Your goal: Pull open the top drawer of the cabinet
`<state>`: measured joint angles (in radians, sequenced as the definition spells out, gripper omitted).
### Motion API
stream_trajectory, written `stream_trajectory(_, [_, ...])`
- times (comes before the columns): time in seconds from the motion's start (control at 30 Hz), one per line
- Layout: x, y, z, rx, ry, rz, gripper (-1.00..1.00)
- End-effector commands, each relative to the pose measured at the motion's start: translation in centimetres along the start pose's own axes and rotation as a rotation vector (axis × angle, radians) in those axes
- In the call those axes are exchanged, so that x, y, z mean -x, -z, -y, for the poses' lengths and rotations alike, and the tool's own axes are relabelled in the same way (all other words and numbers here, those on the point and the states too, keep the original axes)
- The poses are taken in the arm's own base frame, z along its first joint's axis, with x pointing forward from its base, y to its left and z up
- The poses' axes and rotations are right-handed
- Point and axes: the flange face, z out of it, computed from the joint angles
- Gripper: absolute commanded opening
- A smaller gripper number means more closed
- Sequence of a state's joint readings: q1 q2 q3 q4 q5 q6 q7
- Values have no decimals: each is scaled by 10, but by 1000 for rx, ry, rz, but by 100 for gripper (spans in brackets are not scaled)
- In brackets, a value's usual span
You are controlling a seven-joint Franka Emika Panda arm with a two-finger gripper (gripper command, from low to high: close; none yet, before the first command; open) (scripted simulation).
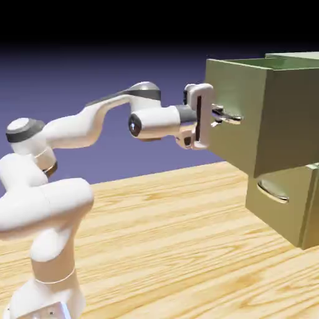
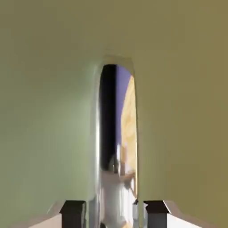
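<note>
Top drawer (image 1: 237,115) out past the lower drawer (image 1: 280,205), upper right of the exterior view. Gripper (image 2: 115,214) closed on its silver handle (image 2: 116,133), one fingertip each side. Arm (image 1: 75,131) reaches over the bench (image 1: 156,249).

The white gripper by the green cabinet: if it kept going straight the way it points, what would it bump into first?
Likely the top drawer's flat front, just behind the silver handle that sits between the gripper's fingertips; the remaining gap is hard to judge.
</note>
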<state>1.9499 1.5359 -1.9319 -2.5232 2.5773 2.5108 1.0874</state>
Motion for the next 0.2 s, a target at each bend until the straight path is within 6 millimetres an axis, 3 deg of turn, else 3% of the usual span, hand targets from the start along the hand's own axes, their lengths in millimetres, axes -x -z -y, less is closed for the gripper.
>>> stream_trajectory(0.0, [0, 11, 0, 1, 0, -1, -100])
stream_trajectory(0.03, [0, 20, 0, 1, 0, -1, -100])
stream_trajectory(0.07, [0, 20, 0, 1, 0, -1, 100])
stream_trajectory(0.1, [0, 20, 0, 1, 0, -1, 100])
stream_trajectory(0.17, [1, 42, 0, 0, 1, -1, 100])
